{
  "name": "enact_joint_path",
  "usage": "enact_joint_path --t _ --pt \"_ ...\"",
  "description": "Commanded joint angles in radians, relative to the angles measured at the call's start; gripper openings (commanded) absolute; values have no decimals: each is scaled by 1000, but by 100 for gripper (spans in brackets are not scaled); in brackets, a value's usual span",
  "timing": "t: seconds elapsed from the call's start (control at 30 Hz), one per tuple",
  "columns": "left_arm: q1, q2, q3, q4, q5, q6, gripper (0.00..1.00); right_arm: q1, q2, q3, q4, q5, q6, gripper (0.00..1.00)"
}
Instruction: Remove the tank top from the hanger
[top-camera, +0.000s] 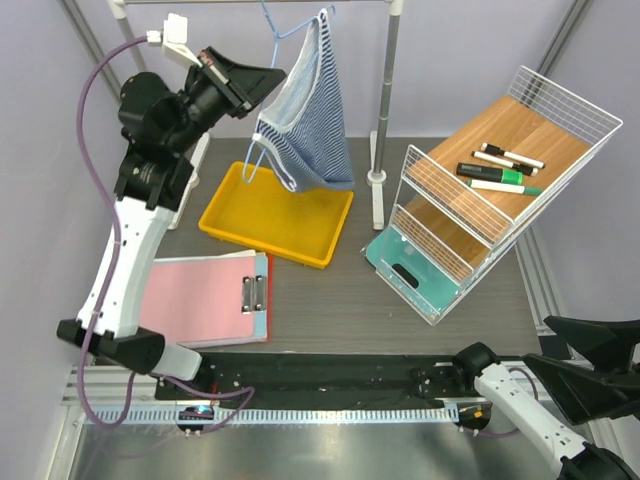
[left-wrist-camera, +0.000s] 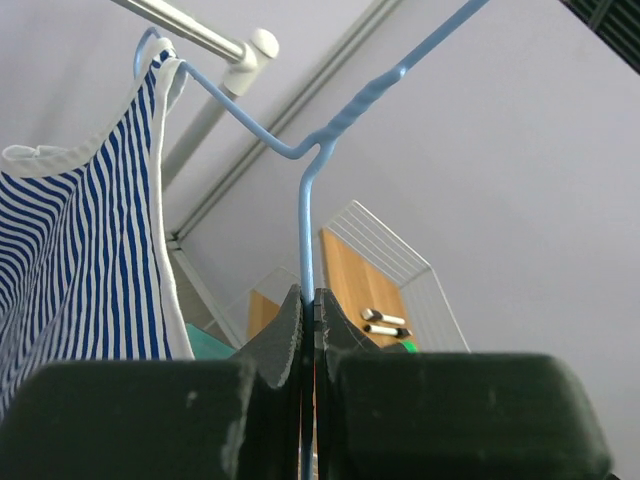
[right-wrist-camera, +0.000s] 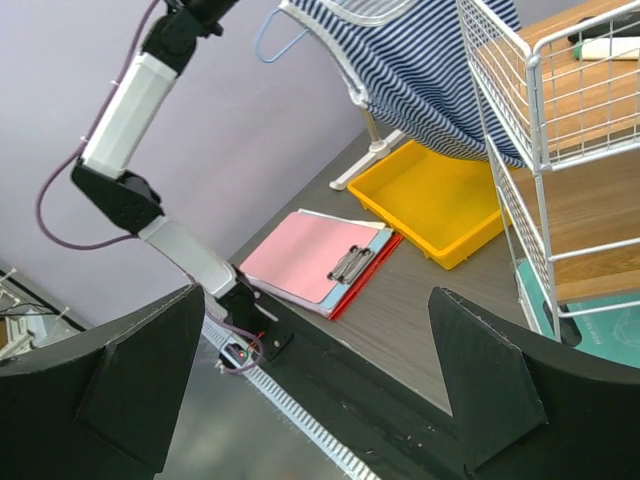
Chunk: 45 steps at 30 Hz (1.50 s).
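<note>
At the near edge the right gripper (right-wrist-camera: 315, 330) is hovering high with its jaws standing wide apart, holding nothing. Beyond it a pink clipboard (top-camera: 205, 295) and a yellow tray (top-camera: 275, 215) are lying on the table. Farther back and higher, the left gripper (left-wrist-camera: 308, 300) is pinching the hanger (left-wrist-camera: 305, 220), its jaws pressed together on the thin blue wire just below a bend.

The tank top (top-camera: 310, 120) is hanging from that hanger above the tray's far side, under the grey pole (left-wrist-camera: 200, 35). It is looking light and limp, so it is likely going to sag and slide rather than resist. The wire is looking stiffer (it may swing if tugged).

A sensible hold would be the bunched fabric or strap near the hanger's far end, where one white-edged strap is looping over the wire. The cloth is showing thin navy-and-white stripes with white binding and is drooping in folds. Another strap is looping over the hanger's other end.
</note>
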Motion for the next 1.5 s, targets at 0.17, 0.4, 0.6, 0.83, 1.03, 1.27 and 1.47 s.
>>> enact_joint_path --t 0.17,0.4,0.6,0.83,1.03,1.27,1.47 --pt "5 -214 -30 28 126 -77 0 2 110 -12 56 -102 -122 100" --pt "4 -408 -179 -23 264 -132 0 -29 228 88 93 -184 -173 100" --pt "5 -546 -283 -43 389 -170 0 -151 390 215 153 -411 -161 100" --pt "5 -614 -315 -115 465 -178 0 -294 563 336 268 -565 -49 100" --pt "5 -611 -350 -98 492 -176 0 -340 639 399 250 -525 -100 100" --pt "5 -573 -360 -72 532 -178 0 -340 504 59 769 -609 109 100" --pt "5 -542 -373 -75 578 -181 0 -358 563 -6 1015 -761 258 99"
